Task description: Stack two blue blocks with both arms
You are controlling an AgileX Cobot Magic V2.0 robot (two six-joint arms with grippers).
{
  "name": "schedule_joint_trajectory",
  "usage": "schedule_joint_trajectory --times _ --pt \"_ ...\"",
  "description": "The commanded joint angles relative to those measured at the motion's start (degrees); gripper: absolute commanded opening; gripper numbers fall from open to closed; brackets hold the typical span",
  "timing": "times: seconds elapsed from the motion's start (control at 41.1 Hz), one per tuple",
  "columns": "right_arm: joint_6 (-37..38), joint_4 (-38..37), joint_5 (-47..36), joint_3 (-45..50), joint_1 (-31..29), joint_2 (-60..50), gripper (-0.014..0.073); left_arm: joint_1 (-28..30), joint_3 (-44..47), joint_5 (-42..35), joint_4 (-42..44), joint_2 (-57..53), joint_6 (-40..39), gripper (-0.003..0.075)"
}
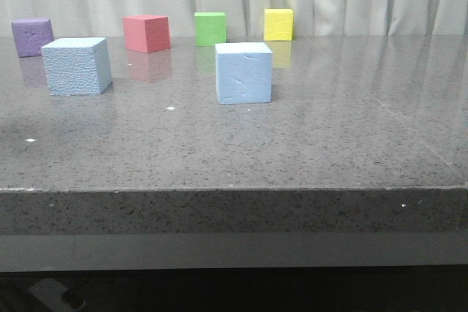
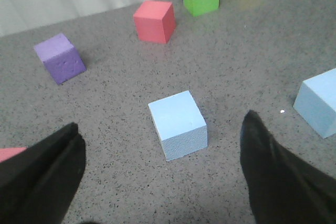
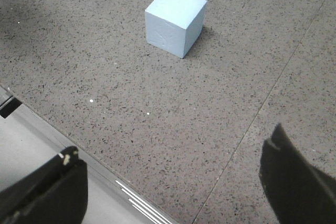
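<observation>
Two blue blocks sit apart on the grey table (image 1: 351, 144): the pebbled blue block (image 1: 76, 66) at the left, the smoother blue block (image 1: 243, 72) near the middle. Farther back stand purple (image 1: 32, 36), red (image 1: 146, 33), green (image 1: 210, 28) and yellow (image 1: 278, 24) cubes. The left gripper (image 2: 163, 169) and right gripper (image 3: 176, 184) both hang spread wide, holding nothing.

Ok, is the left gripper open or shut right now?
Open: in its wrist view the left gripper has its fingers spread wide, empty, with the pebbled blue block ahead.
</observation>
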Motion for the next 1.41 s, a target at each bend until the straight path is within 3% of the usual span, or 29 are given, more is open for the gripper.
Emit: schedule_joint_trajectory --times 0.0,0.316,0.56,1.241,1.387 --pt "-0.3 0.5 -3.9 -1.5 -0.4 -0.1 0.0665 -0.6 -6.4 -1.2 0.6 5.6 -2.4 0.0589" --pt "-0.3 0.5 -3.9 -1.5 -0.4 -0.1 0.0665 -0.4 -22.3 9.2 0.5 24.8 -6.9 0.0589" --pt "-0.3 0.5 -3.9 -1.5 -0.4 -0.1 0.0665 -0.3 -30.4 14.2 1.5 34.2 -14.8 0.0589" --pt "-0.3 0.5 -3.9 -1.5 -0.4 -0.1 0.0665 -0.3 -32.0 14.4 1.2 46.0 -17.6 0.0583" --pt "-0.3 0.5 -3.9 -1.5 -0.4 -0.1 0.0665 -0.3 -32.0 14.6 1.2 46.0 -17.6 0.0490"
